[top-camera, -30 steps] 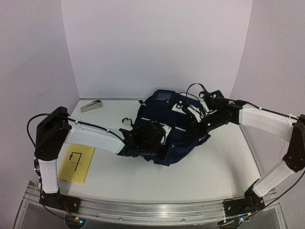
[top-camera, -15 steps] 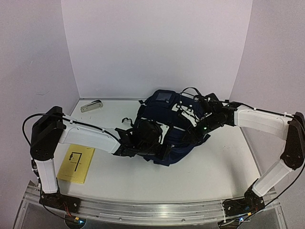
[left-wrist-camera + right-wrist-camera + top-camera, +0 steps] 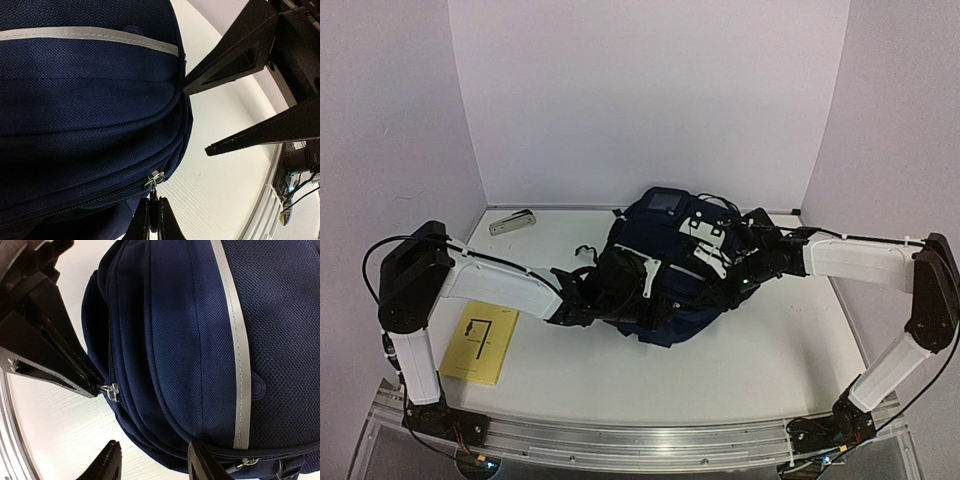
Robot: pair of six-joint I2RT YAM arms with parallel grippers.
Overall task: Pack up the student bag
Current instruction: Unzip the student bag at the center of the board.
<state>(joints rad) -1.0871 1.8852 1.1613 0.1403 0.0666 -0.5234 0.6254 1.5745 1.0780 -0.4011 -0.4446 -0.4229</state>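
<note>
The student bag (image 3: 655, 232), a dark navy backpack with pale grey stripes, lies in the middle of the table with both arms over its near side. In the left wrist view my left gripper (image 3: 150, 212) is shut on the black zip pull (image 3: 153, 197), which hangs from a metal slider (image 3: 157, 177) at the bag's (image 3: 85, 100) edge. In the right wrist view my right gripper (image 3: 156, 465) stands open. Its fingers straddle the rounded edge of the bag (image 3: 190, 330), one finger (image 3: 205, 465) against the fabric and the other over the table. The slider (image 3: 111, 391) shows at the left, beside the left gripper's fingers (image 3: 55, 360).
A yellow booklet (image 3: 482, 343) lies flat at the front left, beside the left arm's base. A small white and grey object (image 3: 511, 222) sits at the back left near the wall. Black strap loops (image 3: 586, 253) stick out on the bag's left side.
My left gripper has closed on the zip pull. The right arm has moved left and lower along the bag's edge. The bag's near side has shifted slightly left.
</note>
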